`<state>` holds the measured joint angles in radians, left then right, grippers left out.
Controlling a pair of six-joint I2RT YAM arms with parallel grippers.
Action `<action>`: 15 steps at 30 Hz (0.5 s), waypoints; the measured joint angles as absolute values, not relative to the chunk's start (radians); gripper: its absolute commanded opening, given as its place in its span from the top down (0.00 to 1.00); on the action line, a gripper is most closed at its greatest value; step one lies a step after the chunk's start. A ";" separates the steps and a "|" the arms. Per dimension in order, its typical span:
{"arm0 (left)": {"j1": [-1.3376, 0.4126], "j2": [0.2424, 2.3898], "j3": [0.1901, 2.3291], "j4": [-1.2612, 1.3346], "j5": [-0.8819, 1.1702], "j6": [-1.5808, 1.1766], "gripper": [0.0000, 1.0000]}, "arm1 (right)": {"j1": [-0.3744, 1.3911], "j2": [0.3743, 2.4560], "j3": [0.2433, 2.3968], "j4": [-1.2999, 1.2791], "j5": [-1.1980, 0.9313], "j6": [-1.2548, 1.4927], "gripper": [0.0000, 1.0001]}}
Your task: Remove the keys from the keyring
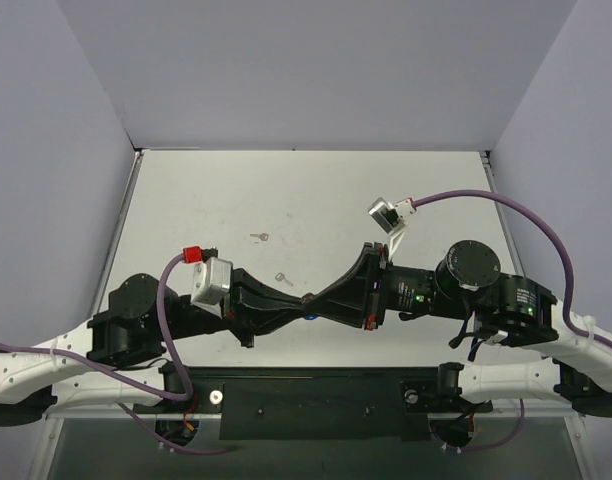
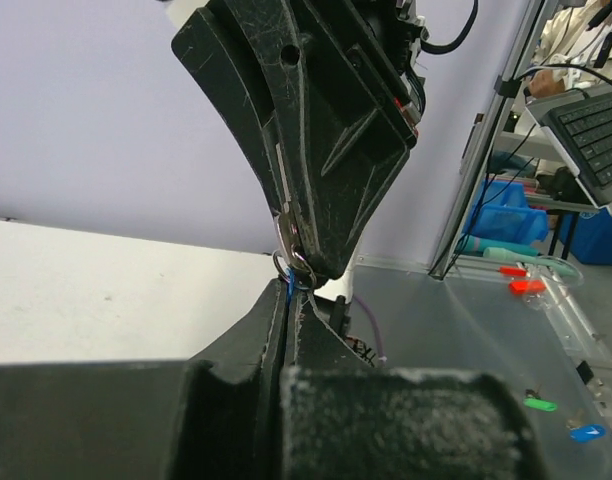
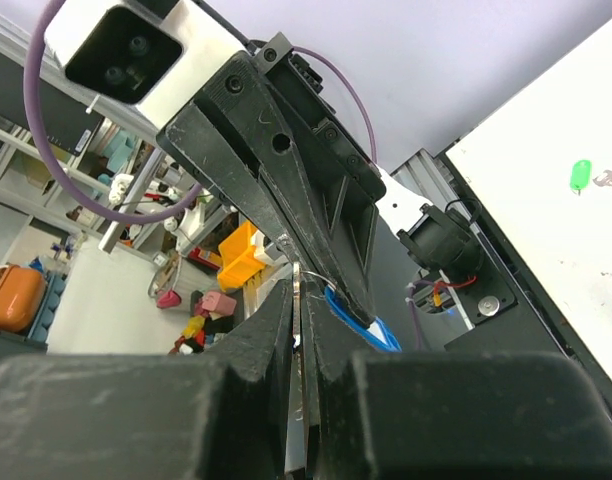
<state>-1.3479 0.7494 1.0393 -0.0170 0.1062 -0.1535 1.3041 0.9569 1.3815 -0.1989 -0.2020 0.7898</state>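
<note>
A white table (image 1: 186,210) between pale lavender walls carries a far key (image 1: 259,237) and a near key (image 1: 283,278), both lying loose and apart. Over the table's near middle, the left gripper (image 1: 298,299) and the right gripper (image 1: 319,296) meet tip to tip. The left fingers are pinched tight on a blue tag (image 2: 289,289), and the right fingers are clamped on a key on the silvery keyring (image 2: 283,263) just beside it. A green tag (image 3: 582,175) lies on the table, well apart from both grippers
</note>
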 measured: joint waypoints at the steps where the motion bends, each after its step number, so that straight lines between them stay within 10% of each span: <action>1: -1.348 0.752 1.045 -0.025 0.107 -0.173 1.00 | 1.304 0.961 1.386 -0.202 -0.207 0.784 1.00; 11: -1.349 0.752 1.097 -0.115 0.097 -0.354 1.00 | 1.304 0.968 1.410 -0.229 -0.237 0.735 1.00; 15: -1.349 0.743 1.098 -0.126 0.085 -0.385 0.59 | 1.304 0.968 1.415 -0.240 -0.237 0.729 1.00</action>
<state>-1.3487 0.7433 1.0985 -0.1257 0.0849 -0.3855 1.3045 0.9676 1.4147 -0.2398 -0.2375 0.7288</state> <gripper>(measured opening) 0.107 0.006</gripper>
